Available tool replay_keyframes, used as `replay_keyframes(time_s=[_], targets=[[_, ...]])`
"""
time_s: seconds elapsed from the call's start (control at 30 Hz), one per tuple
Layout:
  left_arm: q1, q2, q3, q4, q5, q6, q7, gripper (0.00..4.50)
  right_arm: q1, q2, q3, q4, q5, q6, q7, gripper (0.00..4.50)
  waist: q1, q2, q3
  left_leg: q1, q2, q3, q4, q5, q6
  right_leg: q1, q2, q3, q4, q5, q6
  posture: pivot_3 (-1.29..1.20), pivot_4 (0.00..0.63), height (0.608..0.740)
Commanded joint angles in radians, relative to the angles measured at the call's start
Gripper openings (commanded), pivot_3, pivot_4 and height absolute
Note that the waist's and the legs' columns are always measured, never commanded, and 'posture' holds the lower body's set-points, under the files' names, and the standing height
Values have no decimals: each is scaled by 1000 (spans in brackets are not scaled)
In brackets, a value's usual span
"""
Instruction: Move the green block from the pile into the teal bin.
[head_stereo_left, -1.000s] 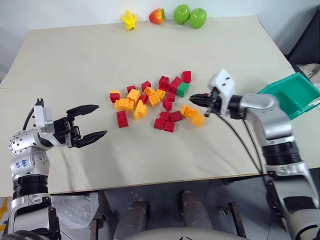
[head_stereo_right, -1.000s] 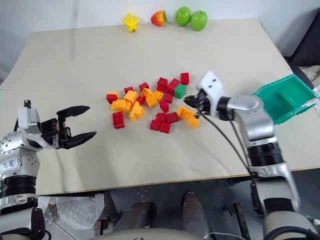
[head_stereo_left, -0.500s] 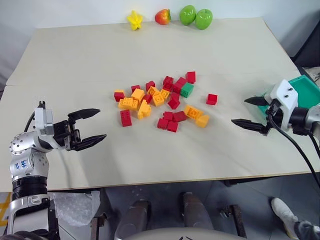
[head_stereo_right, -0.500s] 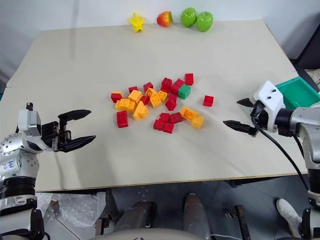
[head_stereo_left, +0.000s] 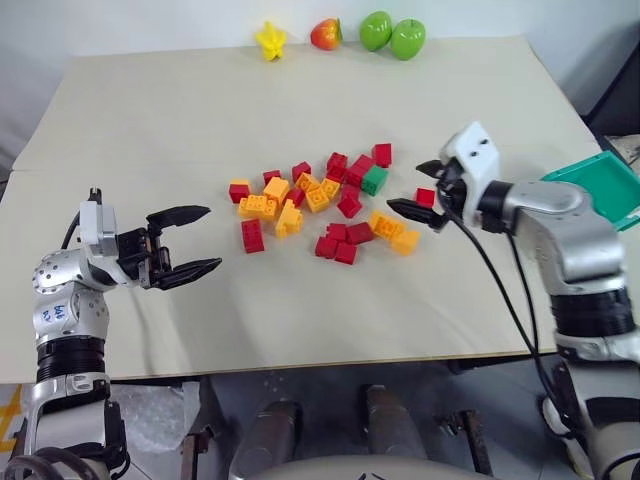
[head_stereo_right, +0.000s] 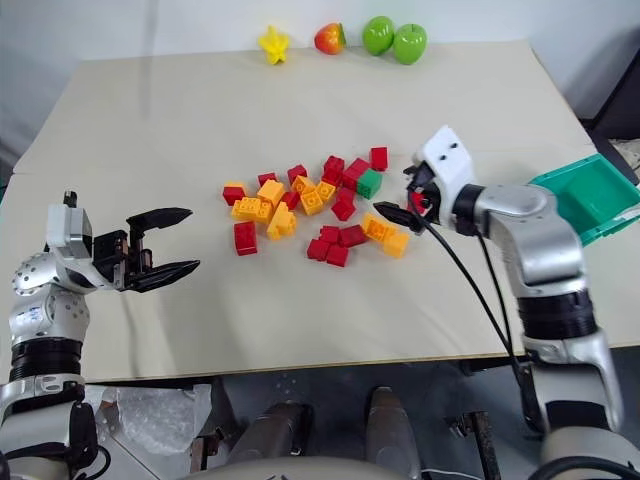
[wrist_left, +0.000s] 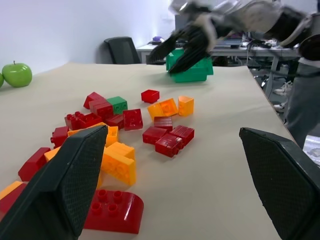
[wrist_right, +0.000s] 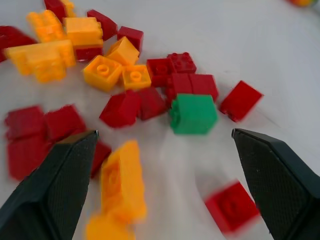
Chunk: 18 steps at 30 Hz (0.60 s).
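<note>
Green block (head_stereo_left: 375, 181): on the tabletop (head_stereo_left: 200, 110) at the far right edge of the pile (head_stereo_left: 310, 205); touching red bricks on its left side, right side bare.
Handling, judged: rigid, light, smooth plastic; likely to skid or tip if pushed from one side only; not fragile.
Hold point, judged: the two flat opposite side walls, below the studs; free right side allows entry, red neighbours crowd the left.
Loose red brick (head_stereo_left: 426, 197): apart from the pile, just right of the green block, between the right fingers.
Right gripper (head_stereo_left: 418, 190): fingers spread wide, holding nothing; hovering just right of the green block, aimed toward it, not touching it.
Left gripper (head_stereo_left: 195, 241): fingers spread wide, empty; well left of the pile.
Teal bin (head_stereo_left: 605, 188): at the right tabletop edge, behind the right arm, well apart from the block.
Risk, judged: closing on the loose red brick instead of the green one; nudging neighbours.
Background: two green apples (head_stereo_left: 392, 34) and other toy fruit at the far edge.
</note>
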Motion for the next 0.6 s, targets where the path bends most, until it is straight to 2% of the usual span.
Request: replay_keyframes(time_s=[0.03, 0.17, 0.3, 0.4, 0.6], targets=[[-19, -9, -2, -17, -9, -9, -15, 4500, -124, 97, 35, 248, -80, -116, -74, 4464, -5, 0, 0, 0, 0, 0, 0, 0, 0, 0, 0, 0, 1, 0, 0, 0, 150, 740], [-8, -30, -9, -57, -13, -7, 0, 4500, -262, 221, 42, 574, -151, -237, -189, 4464, -23, 0, 0, 0, 0, 0, -1, 0, 0, 0, 0, -1, 1, 0, 0, 0, 150, 740], [21, -37, -5, -95, -19, -1, 8, 4500, -333, 280, 16, 751, -160, -301, -194, 4464, -36, 0, 0, 0, 1, -1, -2, 0, 0, 0, 0, -1, 0, 0, 0, 0, 150, 740], [42, -35, 1, -112, -22, 1, 14, 4500, -349, 294, 17, 799, -168, -301, -178, 3906, -48, 0, 0, 0, 0, -1, -2, 0, 0, 0, 0, -1, 0, 0, 0, 0, 150, 740], [49, -34, 4, -119, -22, 0, 28, 4500, -346, 306, -35, 768, -132, -314, -160, 1877, -48, 0, 0, 0, 1, -1, -1, 0, 0, 0, 0, -1, 1, 0, 0, 0, 150, 740]])
